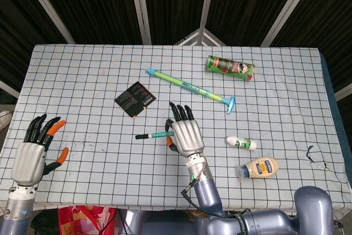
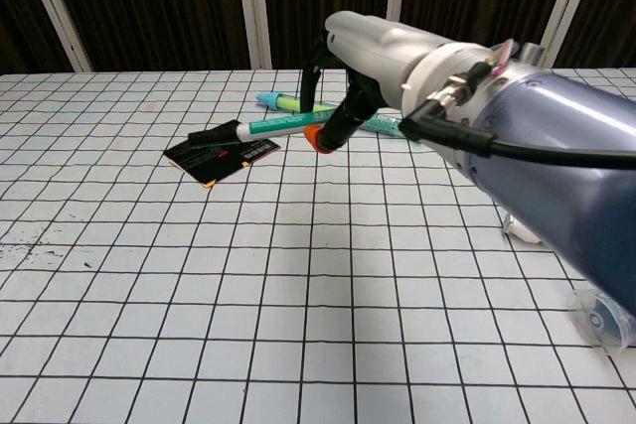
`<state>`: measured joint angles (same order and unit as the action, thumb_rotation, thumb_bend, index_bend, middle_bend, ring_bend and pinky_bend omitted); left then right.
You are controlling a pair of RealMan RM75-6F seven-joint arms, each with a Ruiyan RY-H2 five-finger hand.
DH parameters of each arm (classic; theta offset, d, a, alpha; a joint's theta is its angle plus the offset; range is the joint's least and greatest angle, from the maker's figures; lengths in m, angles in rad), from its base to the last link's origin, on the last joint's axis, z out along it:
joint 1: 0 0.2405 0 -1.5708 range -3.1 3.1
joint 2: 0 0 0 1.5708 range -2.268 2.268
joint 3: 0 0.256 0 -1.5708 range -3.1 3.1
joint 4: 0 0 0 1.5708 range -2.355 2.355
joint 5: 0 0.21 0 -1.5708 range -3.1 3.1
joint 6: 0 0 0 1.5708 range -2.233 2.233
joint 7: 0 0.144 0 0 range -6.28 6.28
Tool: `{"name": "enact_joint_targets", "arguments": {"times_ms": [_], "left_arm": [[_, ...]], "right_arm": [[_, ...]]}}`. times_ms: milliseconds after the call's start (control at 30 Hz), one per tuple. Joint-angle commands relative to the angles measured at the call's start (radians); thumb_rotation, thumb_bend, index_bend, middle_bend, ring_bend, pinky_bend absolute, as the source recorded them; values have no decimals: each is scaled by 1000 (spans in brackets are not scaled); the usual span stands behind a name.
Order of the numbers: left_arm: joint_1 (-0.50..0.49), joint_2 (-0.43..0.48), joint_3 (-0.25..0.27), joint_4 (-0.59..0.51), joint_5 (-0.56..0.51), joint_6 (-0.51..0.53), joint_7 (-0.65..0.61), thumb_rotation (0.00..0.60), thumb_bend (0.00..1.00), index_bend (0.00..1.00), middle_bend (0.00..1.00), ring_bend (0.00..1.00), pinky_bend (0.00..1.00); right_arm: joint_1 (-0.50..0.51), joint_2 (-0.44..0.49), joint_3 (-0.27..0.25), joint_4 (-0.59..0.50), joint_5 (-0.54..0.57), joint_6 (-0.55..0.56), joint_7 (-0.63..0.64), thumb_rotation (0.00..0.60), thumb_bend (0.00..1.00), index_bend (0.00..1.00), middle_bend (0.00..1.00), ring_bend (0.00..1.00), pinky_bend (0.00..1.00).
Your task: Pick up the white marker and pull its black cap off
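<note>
The right hand (image 1: 185, 137) holds the white marker (image 1: 159, 134) clear of the counter (image 1: 275, 97), its black cap (image 1: 142, 136) jutting out past the thumb side. The left hand (image 1: 34, 155), fingers spread and holding nothing, waits well apart. Pickup looks done; next the left hand must pinch the cap and pull.

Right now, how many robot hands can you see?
2. The right hand is over the middle of the table, holding the marker up. The left hand is at the table's near left edge, open, holding nothing.

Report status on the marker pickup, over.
Right hand holds white marker above table, black cap on. Left hand open at table's left edge, holds nothing. Nothing between hands.
</note>
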<state>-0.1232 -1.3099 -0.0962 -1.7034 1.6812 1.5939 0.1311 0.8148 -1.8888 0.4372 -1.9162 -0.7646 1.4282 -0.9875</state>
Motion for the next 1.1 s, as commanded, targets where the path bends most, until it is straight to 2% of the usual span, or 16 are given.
{"name": "enact_joint_targets", "arguments": {"times_ms": [33, 300, 667, 1100], "left_arm": [[-14, -22, -2, 4, 1, -14, 9, 600, 473, 210, 157, 0, 38], [-41, -100, -11, 63, -10, -24, -10, 600, 471, 277, 231, 0, 64], [-69, -194, -27, 166, 9, 15, -82, 600, 471, 355, 294, 32, 82], [-112, -285, -37, 232, 1, 0, -87, 600, 456, 369, 307, 34, 82]], "right_arm": [[27, -24, 16, 4, 12, 13, -15, 600, 418, 683, 34, 78, 0], [79, -60, 43, 10, 37, 34, -31, 600, 419, 684, 34, 78, 0], [108, -64, 51, 15, 50, 43, -12, 600, 419, 684, 34, 78, 0], [129, -56, 55, -4, 54, 56, 4, 600, 419, 683, 34, 78, 0]]}}
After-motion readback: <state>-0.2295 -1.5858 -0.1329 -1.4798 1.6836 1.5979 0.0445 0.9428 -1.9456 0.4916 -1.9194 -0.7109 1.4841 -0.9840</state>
